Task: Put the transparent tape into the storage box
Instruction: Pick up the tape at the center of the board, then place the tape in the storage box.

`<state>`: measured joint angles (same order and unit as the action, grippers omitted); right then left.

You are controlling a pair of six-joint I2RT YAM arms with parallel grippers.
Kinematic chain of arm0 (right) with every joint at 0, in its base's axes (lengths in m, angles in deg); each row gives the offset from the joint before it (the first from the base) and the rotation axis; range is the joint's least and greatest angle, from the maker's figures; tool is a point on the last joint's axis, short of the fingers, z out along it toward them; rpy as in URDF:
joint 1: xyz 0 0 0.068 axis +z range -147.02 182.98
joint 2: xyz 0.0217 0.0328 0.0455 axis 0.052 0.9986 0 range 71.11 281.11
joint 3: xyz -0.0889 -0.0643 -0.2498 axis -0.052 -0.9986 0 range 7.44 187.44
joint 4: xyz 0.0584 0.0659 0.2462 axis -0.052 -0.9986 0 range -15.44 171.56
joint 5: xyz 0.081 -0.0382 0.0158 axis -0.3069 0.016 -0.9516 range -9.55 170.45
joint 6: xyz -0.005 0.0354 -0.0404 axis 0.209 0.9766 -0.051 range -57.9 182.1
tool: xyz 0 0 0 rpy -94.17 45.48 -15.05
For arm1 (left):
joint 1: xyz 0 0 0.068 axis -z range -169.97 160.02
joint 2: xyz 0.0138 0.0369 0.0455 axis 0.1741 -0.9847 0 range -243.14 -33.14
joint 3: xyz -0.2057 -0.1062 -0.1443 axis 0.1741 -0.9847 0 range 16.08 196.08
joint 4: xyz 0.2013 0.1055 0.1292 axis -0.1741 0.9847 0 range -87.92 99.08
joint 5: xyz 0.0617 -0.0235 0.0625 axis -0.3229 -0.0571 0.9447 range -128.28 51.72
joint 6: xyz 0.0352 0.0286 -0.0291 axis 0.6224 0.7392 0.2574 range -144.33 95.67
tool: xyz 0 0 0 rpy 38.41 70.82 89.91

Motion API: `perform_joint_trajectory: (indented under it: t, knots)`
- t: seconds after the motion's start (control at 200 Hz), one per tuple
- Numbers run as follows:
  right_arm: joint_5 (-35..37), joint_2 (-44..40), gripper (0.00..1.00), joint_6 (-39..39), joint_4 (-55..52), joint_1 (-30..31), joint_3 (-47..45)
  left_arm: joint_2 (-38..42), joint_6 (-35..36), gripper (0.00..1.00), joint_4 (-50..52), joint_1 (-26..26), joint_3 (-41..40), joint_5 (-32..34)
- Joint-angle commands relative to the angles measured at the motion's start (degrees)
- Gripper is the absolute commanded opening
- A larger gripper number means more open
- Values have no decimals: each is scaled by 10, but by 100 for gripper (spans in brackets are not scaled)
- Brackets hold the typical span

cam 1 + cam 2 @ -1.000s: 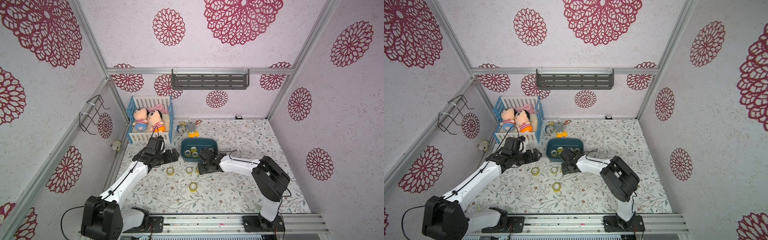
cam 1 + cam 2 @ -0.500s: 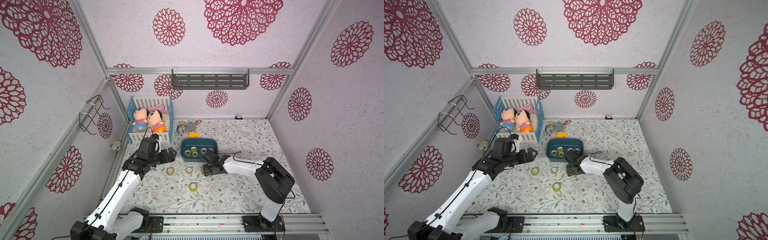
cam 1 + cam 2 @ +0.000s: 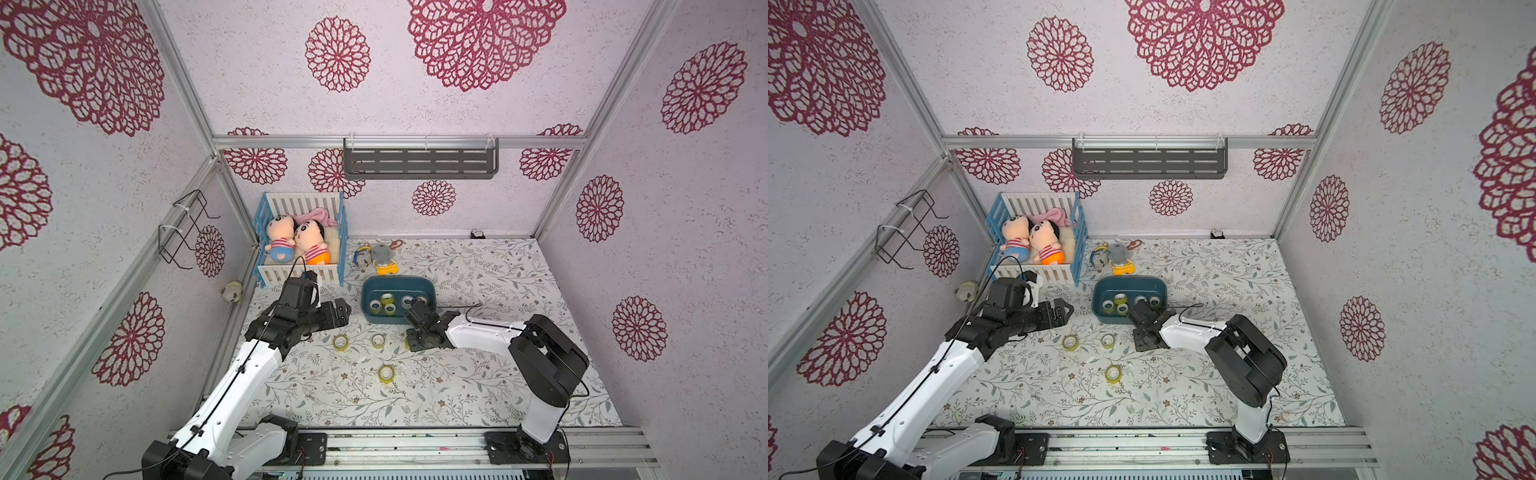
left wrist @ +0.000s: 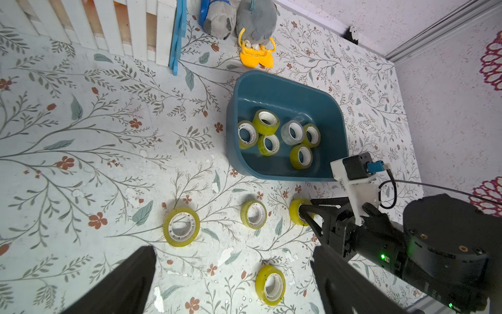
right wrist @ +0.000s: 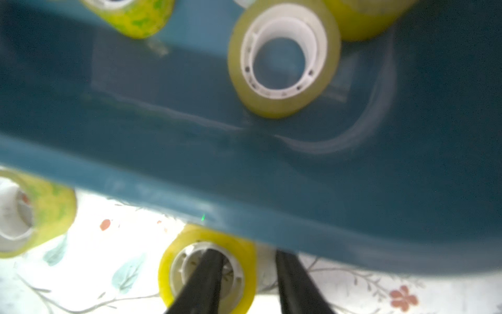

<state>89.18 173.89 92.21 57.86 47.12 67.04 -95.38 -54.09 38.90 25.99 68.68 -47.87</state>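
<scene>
The storage box (image 3: 399,279) (image 3: 1129,279) (image 4: 285,87) (image 5: 244,190) is a teal tub holding several yellowish tape rolls (image 4: 266,122). Just in front of it lies a transparent tape roll (image 4: 294,214) (image 5: 168,266). My right gripper (image 3: 413,340) (image 3: 1139,345) (image 4: 307,206) (image 5: 248,255) straddles its wall, one finger in the white core and one outside. A strip of table shows between the roll and the outer finger, so the jaws are not clamped. Three more rolls (image 3: 340,342) (image 3: 377,340) (image 3: 386,373) lie loose on the table. My left gripper (image 3: 343,309) (image 3: 1067,309) (image 4: 233,250) hovers open and empty to the left.
A blue-and-white crib (image 3: 301,241) with dolls stands at the back left. Plush toys (image 3: 376,257) lie right behind the box. A grey shelf (image 3: 419,164) hangs on the back wall and a wire rack (image 3: 183,228) on the left wall.
My right gripper has stayed low at the roll beside the box, and its jaws have narrowed. The left arm's pose shifted while its gripper stayed about where it was.
</scene>
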Motion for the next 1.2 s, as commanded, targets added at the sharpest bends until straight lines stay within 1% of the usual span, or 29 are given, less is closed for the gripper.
perform_joint_trajectory:
  t: [0.0, 0.155, 0.215, 0.355, 0.495, 0.661, 0.796, 0.861, 0.961, 1.081, 1.191]
  knots:
    - [25, -16, 25, -4, -3, 3, -20, -5, 13, 97, 4, -3, 6, 8]
    - [40, -52, 9, -6, -5, 3, -41, -10, 15, 97, 3, -4, 6, 15]
    - [45, -73, 5, -6, -6, 3, -48, -13, 15, 97, 3, -3, 7, 15]
    - [49, -142, 0, -15, -1, 3, -61, -23, 12, 97, 7, -3, 7, 15]
    - [36, -216, 0, -23, 15, 2, -73, -31, 10, 97, 5, -3, 7, 9]
    - [34, -253, 0, -43, -12, -13, -40, -32, 1, 97, -26, -3, -2, -18]
    - [-1, -231, 1, -59, -26, -45, 17, -49, -2, 97, -58, -3, 8, -39]
    - [-20, -199, 1, -66, -33, -58, 53, -64, 8, 97, -61, -3, 21, -38]
    - [-32, -139, 0, -78, -43, -67, 112, -84, 19, 97, -66, -6, 31, -24]
    - [-36, -72, 0, -87, -42, -75, 162, -100, 23, 97, -78, -16, 26, -26]
    - [-74, -22, 0, -93, -25, -87, 192, -97, 27, 97, -79, -24, 11, -24]
